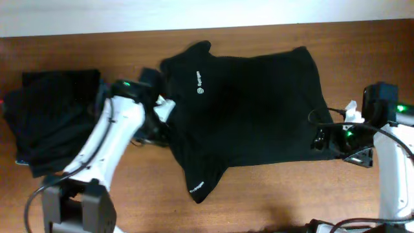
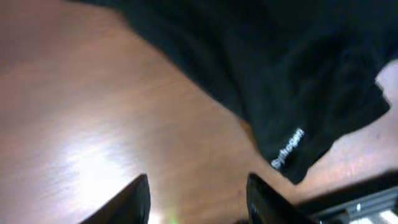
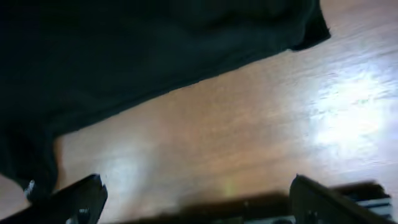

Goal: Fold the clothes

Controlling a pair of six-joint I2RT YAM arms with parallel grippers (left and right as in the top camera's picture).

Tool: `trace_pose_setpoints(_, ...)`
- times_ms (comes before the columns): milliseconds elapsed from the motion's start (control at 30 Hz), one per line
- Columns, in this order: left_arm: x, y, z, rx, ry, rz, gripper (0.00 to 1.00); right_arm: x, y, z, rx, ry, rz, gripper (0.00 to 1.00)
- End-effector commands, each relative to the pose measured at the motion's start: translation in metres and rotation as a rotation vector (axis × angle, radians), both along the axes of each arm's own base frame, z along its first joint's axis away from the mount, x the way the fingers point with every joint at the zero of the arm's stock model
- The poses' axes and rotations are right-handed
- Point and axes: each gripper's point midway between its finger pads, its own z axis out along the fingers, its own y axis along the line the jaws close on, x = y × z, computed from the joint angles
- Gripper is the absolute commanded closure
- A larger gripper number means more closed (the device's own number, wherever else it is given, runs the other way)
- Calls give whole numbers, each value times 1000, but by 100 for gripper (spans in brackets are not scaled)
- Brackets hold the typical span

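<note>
On the brown table point(image 1: 259, 194), overhead view: one black shirt point(image 1: 259, 110) lies spread at centre, neck end toward the left arm, hem toward the right arm. A small white logo point(image 1: 199, 87) sits on the chest. One sleeve point(image 1: 200, 181) points toward the near edge, with white lettering point(image 1: 196, 189) at its cuff. Far left, well apart from the shirt, lies one dark stack of clothes point(image 1: 52, 116) with a teal edge point(image 1: 21, 162) at its near corner. How many pieces it holds cannot be told.

Overhead leaves both sets of jaws unclear; the wrist views settle them.
- Left wrist view: left gripper point(image 2: 196, 199) spread, nothing between its fingers point(image 2: 134, 199), bare wood below. The lettered sleeve lies just ahead, apart from them. Lettering is larger in this view, but blurred.
- Right wrist view: right gripper point(image 3: 199, 199) spread wide, empty, over bare wood just beside the shirt's long near side.

Only overhead shows the stack and the logo.

Count: two arms, two grippers, one spread shirt, one stack, two white prints on the shirt.
</note>
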Motion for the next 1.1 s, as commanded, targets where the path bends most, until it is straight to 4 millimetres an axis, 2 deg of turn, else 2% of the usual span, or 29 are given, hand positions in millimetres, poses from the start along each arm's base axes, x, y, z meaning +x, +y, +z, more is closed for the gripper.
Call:
trace_pose_setpoints(0, -35, -31, -23, -84, 98, -48, 48, -1, -4, -6, 0, 7, -67, 1)
trace_pose_setpoints(33, -43, -35, -27, -94, 123, -40, 48, 0, -4, -7, -1, 5, -67, 1)
trace_pose_setpoints(67, -66, -47, -35, -133, 198, -39, 48, 1, -4, -6, -3, 1, -67, 1)
trace_pose_setpoints(200, -87, -53, -48, -140, 259, -29, 47, 3, -5, -7, -5, -5, -66, 1)
trace_pose_setpoints(267, -92, -53, -55, -136, 265, -20, 45, 3, -5, -7, -5, -6, -66, 1)
trace_pose_setpoints(500, -94, -58, -71, -167, 249, -2, 39, 2, -7, -7, -16, -1, -67, 1)
trace_pose_setpoints(633, -88, -61, -80, -176, 232, -1, 39, 2, -7, -7, -16, -1, -66, 1)
trace_pose_setpoints(867, -94, -63, -94, -170, 299, 18, 39, 1, -6, -7, -14, 3, -63, 1)
trace_pose_setpoints(1067, -88, -64, -94, -188, 291, 29, 40, 0, -6, -7, -12, 9, -63, 1)
